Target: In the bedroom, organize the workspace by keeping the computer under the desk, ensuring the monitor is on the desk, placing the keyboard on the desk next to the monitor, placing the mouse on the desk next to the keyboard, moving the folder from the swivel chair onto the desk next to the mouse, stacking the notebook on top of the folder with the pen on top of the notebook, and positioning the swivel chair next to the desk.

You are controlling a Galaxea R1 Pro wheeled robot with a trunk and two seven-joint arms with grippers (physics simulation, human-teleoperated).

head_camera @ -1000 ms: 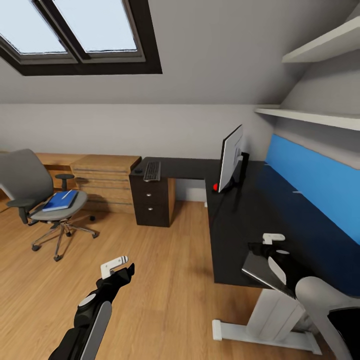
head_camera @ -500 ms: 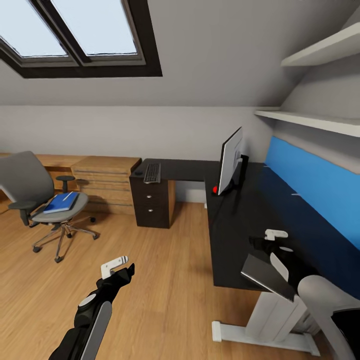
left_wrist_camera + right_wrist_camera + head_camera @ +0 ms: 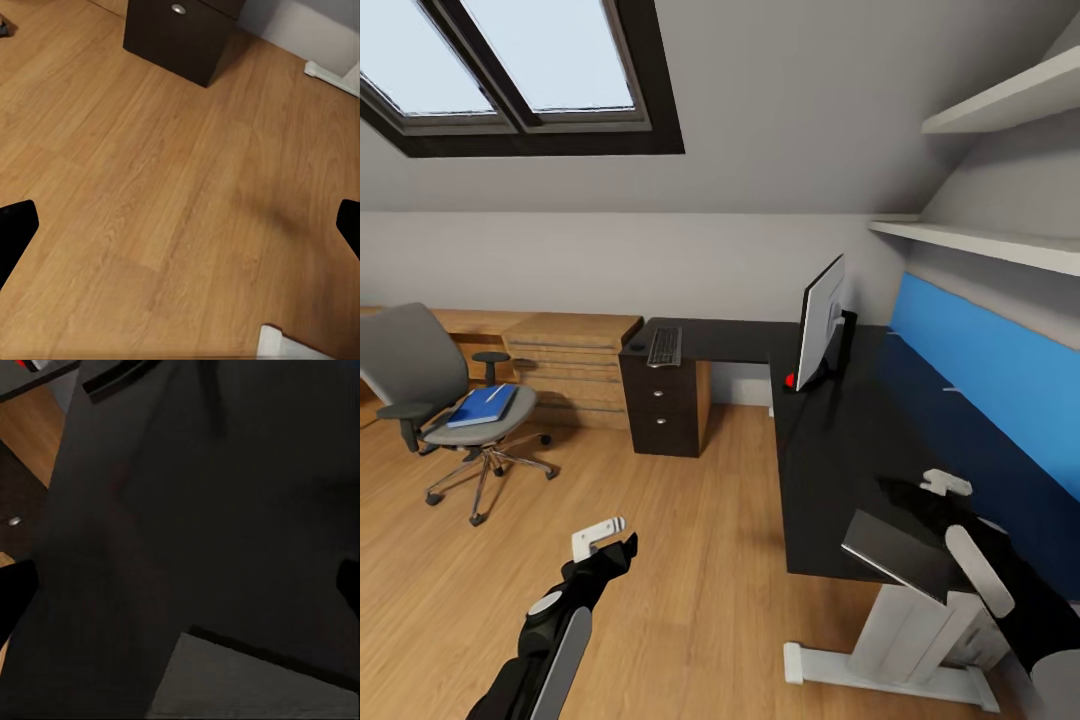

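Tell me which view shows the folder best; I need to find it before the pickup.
The head view: the folder lies whole on the chair seat, with a thin white stick on top. The left wrist view looks at floor and the right wrist view at the desk, so they don't help.

Low wood cabinets [image 3: 565,345] by wall, two white shelves [image 3: 985,240], perhaps bare

free: wood floor [image 3: 690,560] frame centre | blocked: desk [image 3: 830,450] right, swivel chair [image 3: 430,390] left edge
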